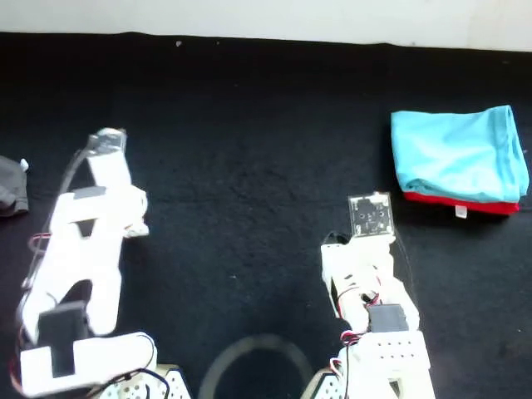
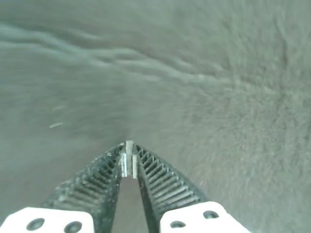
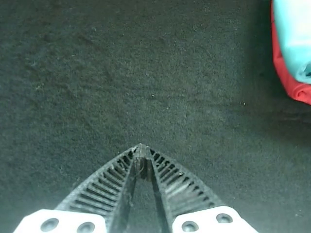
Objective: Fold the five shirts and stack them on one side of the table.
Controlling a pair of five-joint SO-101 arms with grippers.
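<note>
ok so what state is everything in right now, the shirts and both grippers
light blue cloth shirt, folded, lying on top of the red one
red cloth shirt, folded, bottom of the stack
dark grey cloth, bunched up, not folded, partly cut off at the view's edge
left gripper, shut, holding nothing
right gripper, shut, holding nothing

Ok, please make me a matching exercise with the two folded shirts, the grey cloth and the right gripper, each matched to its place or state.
Things:
1. blue shirt
2. red shirt
3. grey cloth
4. right gripper

Place or state:
a. underneath, with just its edge visible
b. shut, above the bare table
c. on top, folded
d. alone, across the table from the folded shirts

Pairs: 1-c, 2-a, 3-d, 4-b
</note>
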